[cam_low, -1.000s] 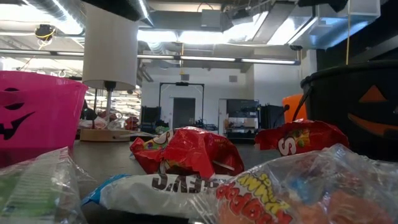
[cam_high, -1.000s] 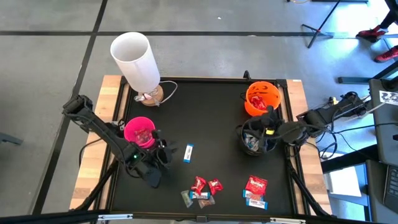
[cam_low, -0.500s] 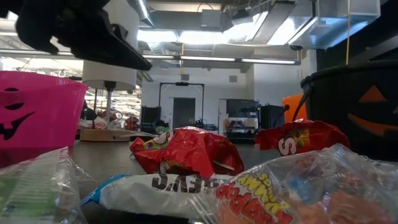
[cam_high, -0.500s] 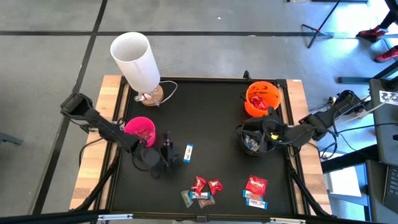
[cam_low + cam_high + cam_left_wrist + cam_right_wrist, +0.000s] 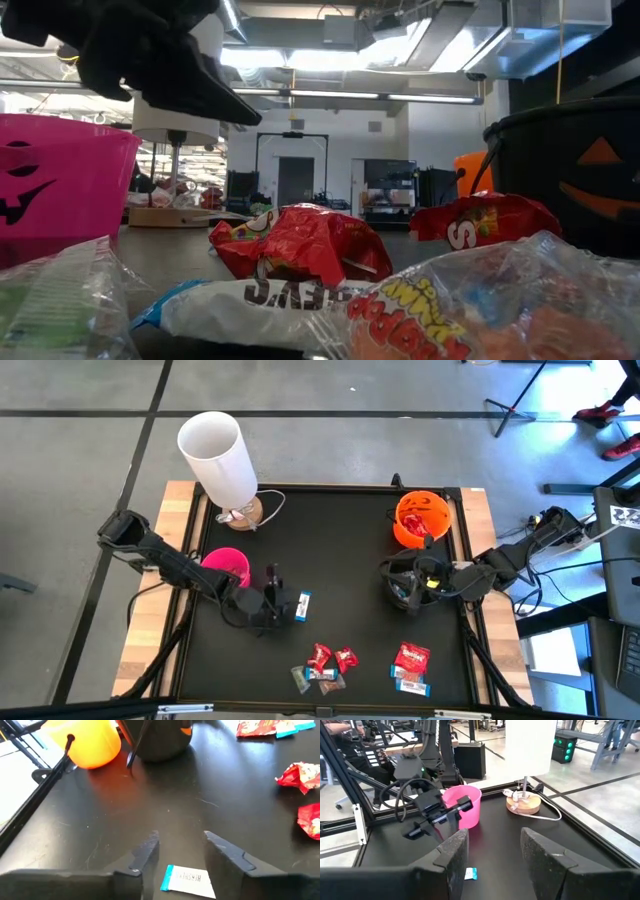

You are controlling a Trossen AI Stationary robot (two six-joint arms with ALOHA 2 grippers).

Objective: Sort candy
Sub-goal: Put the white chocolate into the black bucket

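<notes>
A blue-and-white candy lies flat on the black mat, left of the middle. My left gripper is well above the mat, to the left of the candy, and open; I see no touch. More candy lies near the front edge: two red pieces with silvery ones beside them, and a red-and-blue heap. My right gripper is open with nothing between its fingers, and hovers over the black bowl.
A pink bowl stands just behind my left arm and an orange bowl at the far right. A white lamp on a wooden foot stands at the far left. In the low view, candy wrappers fill the foreground.
My left gripper has swung from the near side of the pink bowl toward the table's right, still up in the air and short of the blue-and-white candy, turning as it went. My right gripper has shifted a little toward the near edge over the black bowl. The candy has not moved.
</notes>
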